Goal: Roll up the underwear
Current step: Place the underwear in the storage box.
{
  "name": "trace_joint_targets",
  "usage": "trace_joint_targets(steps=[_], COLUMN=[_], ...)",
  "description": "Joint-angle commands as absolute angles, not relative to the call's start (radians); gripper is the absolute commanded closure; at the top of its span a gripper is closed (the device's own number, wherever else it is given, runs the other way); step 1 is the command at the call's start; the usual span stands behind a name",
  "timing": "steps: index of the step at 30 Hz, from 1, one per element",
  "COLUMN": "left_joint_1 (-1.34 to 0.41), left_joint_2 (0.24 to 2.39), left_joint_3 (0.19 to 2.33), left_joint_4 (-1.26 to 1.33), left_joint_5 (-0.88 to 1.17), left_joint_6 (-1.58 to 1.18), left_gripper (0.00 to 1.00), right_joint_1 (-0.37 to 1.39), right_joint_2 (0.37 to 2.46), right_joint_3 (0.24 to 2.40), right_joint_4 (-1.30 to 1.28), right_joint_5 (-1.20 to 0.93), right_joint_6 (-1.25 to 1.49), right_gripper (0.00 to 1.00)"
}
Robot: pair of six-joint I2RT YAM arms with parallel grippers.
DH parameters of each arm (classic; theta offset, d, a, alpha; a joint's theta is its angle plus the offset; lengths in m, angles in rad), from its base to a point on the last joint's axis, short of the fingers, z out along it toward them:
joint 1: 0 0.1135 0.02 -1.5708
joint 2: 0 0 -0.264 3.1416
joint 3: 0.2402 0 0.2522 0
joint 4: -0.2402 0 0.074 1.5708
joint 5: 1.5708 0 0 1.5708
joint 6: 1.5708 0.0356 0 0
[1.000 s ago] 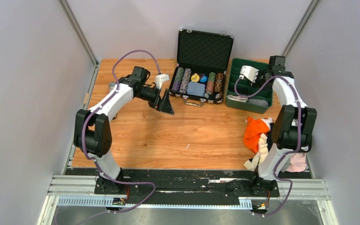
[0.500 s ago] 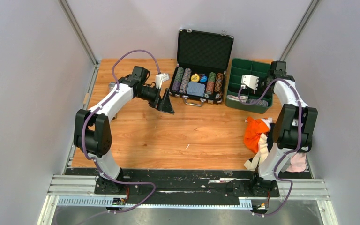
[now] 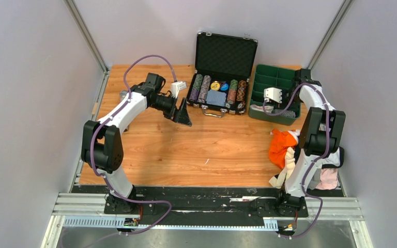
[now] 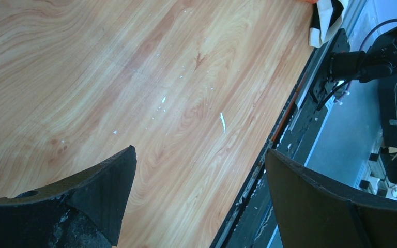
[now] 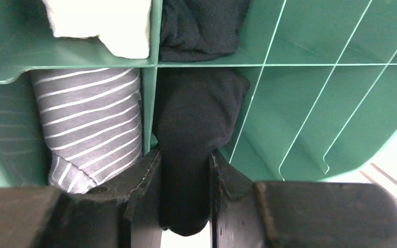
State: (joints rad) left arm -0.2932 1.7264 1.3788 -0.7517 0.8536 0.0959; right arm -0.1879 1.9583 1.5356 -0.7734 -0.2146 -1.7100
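Note:
My right gripper (image 5: 185, 155) is shut on a rolled black underwear (image 5: 196, 113), with the roll's end reaching into a compartment of the green tray (image 5: 315, 93). A grey-and-white pinstriped roll (image 5: 90, 119) fills the compartment to its left. A white one (image 5: 103, 23) and another black one (image 5: 201, 23) lie in the row beyond. In the top view my right gripper (image 3: 269, 107) hangs over the tray's (image 3: 278, 77) near right part. Loose orange (image 3: 280, 146), beige (image 3: 289, 166) and pink (image 3: 329, 179) underwear lie by my right arm. My left gripper (image 3: 183, 115) is open and empty above the bare wood.
An open black case of poker chips (image 3: 219, 89) stands at the back middle, just left of the tray. In the left wrist view my left gripper (image 4: 199, 170) frames the wooden tabletop (image 4: 134, 77) and its near edge rail (image 4: 289, 129).
My right gripper has moved slightly toward the tray's near side, carrying the black roll down into a compartment. The left arm has not moved.

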Motion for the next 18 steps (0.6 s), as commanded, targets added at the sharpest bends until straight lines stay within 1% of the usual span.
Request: trace_joint_targets(steps=[1, 8, 12, 16, 18], left_joint_1=[-0.296, -0.296, -0.296, -0.296, -0.296], left_joint_2=[1.673, 1.668, 1.664, 1.666, 1.665], left_joint_3=[1.371, 1.347, 1.34, 1.346, 1.348], left_joint_4=[-0.763, -0.798, -0.825, -0.842, -0.846], left_joint_5=[0.849, 0.844, 0.839, 0.828, 0.825], left_joint_6=[0.119, 0.153, 0.185, 0.209, 0.218], left_gripper=[0.0, 0.0, 0.0, 0.0, 0.0], right_joint_1=[-0.195, -0.201, -0.198, -0.201, -0.202], right_joint_2=[2.047, 2.269, 2.342, 2.355, 2.344], right_joint_3=[1.647, 1.985, 2.056, 2.04, 2.044], right_joint_4=[-0.956, -1.237, -1.314, -1.308, -1.3], right_joint_5=[-0.232, -0.271, -0.267, -0.259, -0.274], right_joint_6=[-1.724, -1.686, -1.672, -1.65, -1.625], right_gripper=[1.0, 1.0, 0.98, 0.85, 0.72])
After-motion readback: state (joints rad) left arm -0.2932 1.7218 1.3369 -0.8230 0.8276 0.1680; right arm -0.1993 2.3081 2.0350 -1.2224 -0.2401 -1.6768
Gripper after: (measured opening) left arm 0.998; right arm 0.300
